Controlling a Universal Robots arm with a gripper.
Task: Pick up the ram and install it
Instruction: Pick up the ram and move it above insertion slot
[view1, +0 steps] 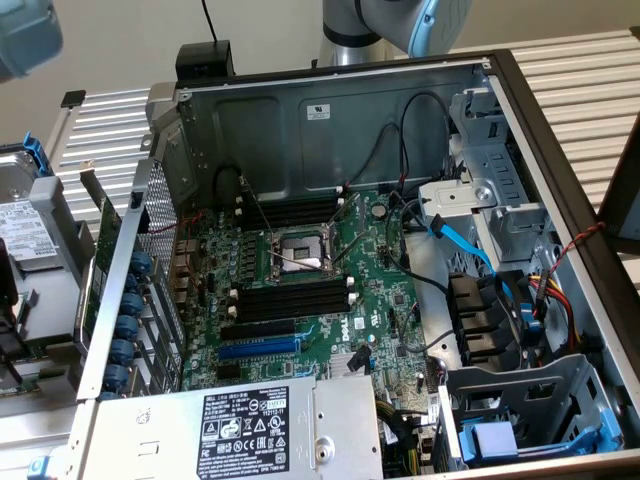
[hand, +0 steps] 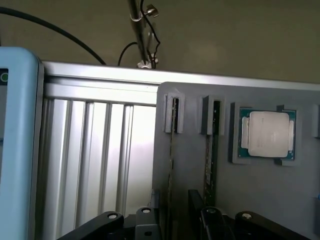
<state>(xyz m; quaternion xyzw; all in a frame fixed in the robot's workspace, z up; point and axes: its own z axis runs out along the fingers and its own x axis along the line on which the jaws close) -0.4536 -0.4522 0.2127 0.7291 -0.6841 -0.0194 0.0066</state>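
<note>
Two ram sticks stand on edge in slots of a grey tray (hand: 300, 200) in the wrist view, one thin and greenish (hand: 171, 150), the other darker with a pale label (hand: 210, 155). My gripper (hand: 180, 226) hangs just above their near ends. Its black fingers (hand: 212, 222) are spread apart and open, with nothing held. In the exterior view the arm (view1: 400, 25) reaches out past the far side of the open computer case. Inside the case, the motherboard (view1: 380, 300) shows long black empty memory slots (view1: 290, 302) on both sides of the processor socket (view1: 300, 250).
A silver processor (hand: 269, 134) sits in the tray beside the rams. The tray lies on a slatted aluminium table (hand: 95, 160). In the case, a power supply (view1: 260, 420), cables and blue drive cages (view1: 500, 440) crowd the board. A hard drive (view1: 25, 235) lies outside, at the exterior view's left.
</note>
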